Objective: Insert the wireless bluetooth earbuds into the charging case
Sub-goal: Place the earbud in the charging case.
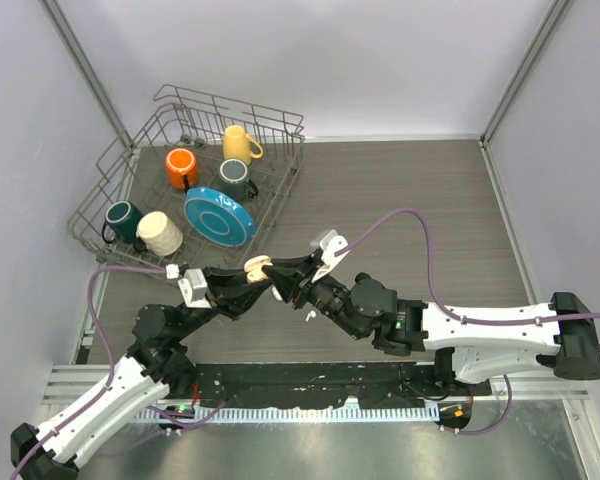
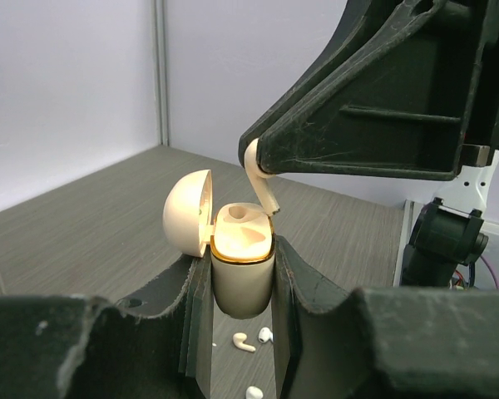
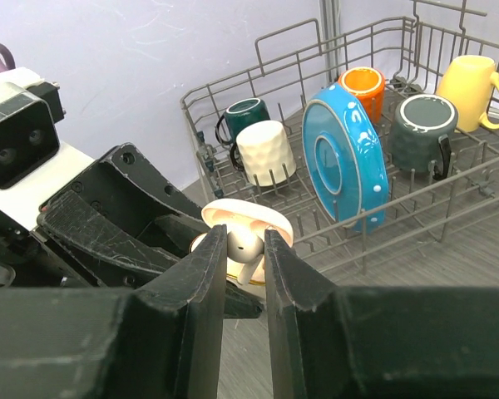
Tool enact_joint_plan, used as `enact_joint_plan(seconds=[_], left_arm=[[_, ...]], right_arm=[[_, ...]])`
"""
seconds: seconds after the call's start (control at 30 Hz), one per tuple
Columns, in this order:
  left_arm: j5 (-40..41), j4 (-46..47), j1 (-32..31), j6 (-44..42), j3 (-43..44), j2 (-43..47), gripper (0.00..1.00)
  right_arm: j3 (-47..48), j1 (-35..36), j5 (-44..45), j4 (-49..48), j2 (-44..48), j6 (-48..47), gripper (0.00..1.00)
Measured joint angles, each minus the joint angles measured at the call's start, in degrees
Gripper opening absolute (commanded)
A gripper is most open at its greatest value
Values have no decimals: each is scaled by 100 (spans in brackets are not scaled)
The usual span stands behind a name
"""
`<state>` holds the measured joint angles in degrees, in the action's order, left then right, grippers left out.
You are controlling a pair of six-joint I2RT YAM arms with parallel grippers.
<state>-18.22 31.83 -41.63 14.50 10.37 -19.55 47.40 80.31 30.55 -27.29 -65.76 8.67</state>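
My left gripper (image 2: 241,278) is shut on the cream charging case (image 2: 241,270) and holds it upright above the table. The case's lid (image 2: 187,212) is flipped open to the left. My right gripper (image 3: 245,245) is shut on one white earbud (image 3: 243,243) right above the case. The earbud's stem (image 2: 263,188) slants down to the case's open top at its right rim. Three more earbuds (image 2: 244,342) lie loose on the table below the case. In the top view both grippers meet at the case (image 1: 256,266), left of the table's middle.
A wire dish rack (image 1: 110,170) stands at the back left with several mugs and a blue plate (image 1: 220,216). It lies just behind the case in the right wrist view, where its wire rim (image 3: 449,191) runs close. The right arm's purple cable (image 1: 420,215) loops over the table.
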Motion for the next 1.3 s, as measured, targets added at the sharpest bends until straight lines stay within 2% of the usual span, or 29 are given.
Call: enact_joint_plan(seconds=[1.3], left_arm=[[17,-212,-4,-4,13,98,0]], right_arm=[[63,22,249,61,-210,-811,1]])
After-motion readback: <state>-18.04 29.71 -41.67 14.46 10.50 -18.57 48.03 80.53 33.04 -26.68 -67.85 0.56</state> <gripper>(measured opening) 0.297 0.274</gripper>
